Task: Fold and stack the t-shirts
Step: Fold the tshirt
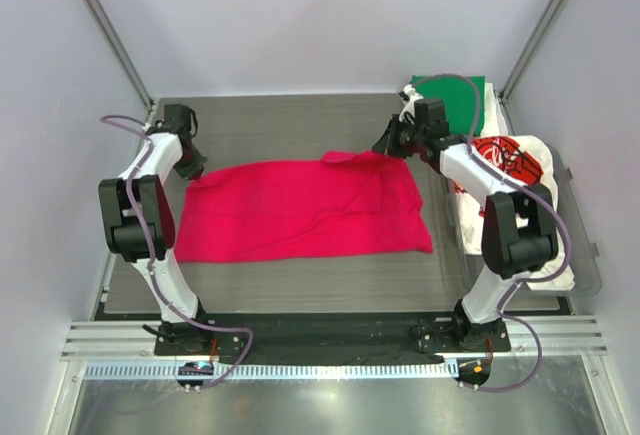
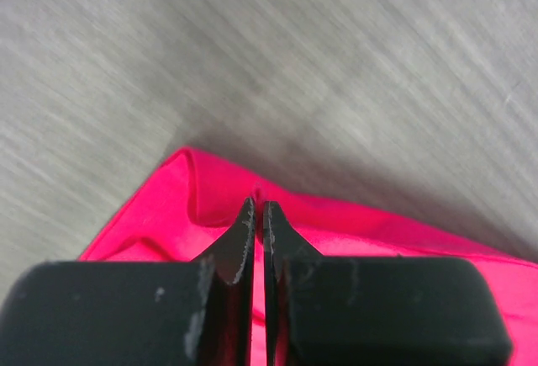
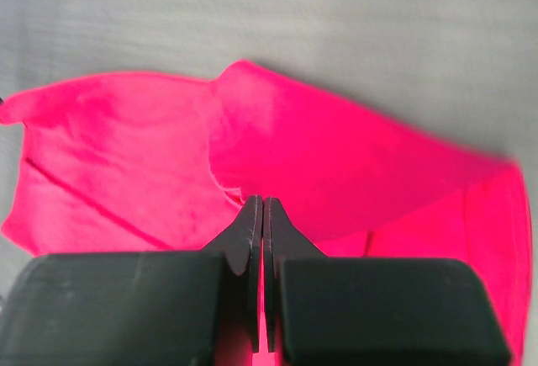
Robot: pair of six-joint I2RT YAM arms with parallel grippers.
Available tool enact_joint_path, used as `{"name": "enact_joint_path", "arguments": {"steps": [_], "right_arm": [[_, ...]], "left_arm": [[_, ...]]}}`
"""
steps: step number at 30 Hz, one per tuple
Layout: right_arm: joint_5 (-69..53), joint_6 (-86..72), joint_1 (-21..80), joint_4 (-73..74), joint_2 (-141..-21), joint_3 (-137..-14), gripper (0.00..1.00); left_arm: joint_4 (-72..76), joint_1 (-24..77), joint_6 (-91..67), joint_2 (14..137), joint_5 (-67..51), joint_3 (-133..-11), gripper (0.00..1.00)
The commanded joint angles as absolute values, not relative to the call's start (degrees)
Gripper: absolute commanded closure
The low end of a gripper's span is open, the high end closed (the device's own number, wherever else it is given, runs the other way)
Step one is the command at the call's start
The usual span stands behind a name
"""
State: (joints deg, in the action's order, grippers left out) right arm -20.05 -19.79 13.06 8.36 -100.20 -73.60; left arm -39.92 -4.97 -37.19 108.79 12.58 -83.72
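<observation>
left gripper (image 1: 192, 167): you've got it at the 10 o'clock corner of the magenta t-shirt (image 1: 300, 210). Jaws pressed together, no gap to speak of. Left wrist view shows its tips (image 2: 257, 206) right on the folded cloth corner, with red showing between the fingers lower down, so it reads as pinching the cloth.
magenta t-shirt: mid-table, far edge held up off the table by both grippers, long axis running 9 to 3 o'clock. Far edge has a small raised fold near 12 o'clock. Near-right corner points to 4 o'clock.
table (image 1: 270, 125): grey wood-grain top, bare around the shirt.
right gripper (image 1: 388, 145): sits at the shirt's 1 o'clock corner. Jaws closed tight. Right wrist view (image 3: 257, 202) shows the tips on the cloth edge, pink visible in the slit, so it's clamped on the cloth too.
green t-shirt (image 1: 455, 100): folded, at 1 o'clock of the table, just behind the right wrist.
white printed t-shirt (image 1: 515, 160): at 3 o'clock, red-black print up, partly hidden by the right arm, lying on pale cloth in a clear bin (image 1: 588, 255).
</observation>
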Motion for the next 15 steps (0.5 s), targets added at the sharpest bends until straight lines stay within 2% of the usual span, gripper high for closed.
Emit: {"name": "enact_joint_path", "arguments": {"steps": [1,10,15], "right_arm": [[-19.4,-19.8,13.0,10.5,-92.5,-68.8,0.99],[-16.1,-21.8,12.9,14.0,-77.4,-57.3,0.99],[-13.1,-22.1,12.9,17.4,-70.1,-54.2,0.99]], "left_arm": [[-39.8,-4.8,-36.4,104.4,12.5,-80.9,1.00],[-39.1,-4.8,-34.0,101.3,12.8,-76.6,1.00],[-39.2,-4.9,-32.0,100.5,16.9,-76.8,1.00]]}}
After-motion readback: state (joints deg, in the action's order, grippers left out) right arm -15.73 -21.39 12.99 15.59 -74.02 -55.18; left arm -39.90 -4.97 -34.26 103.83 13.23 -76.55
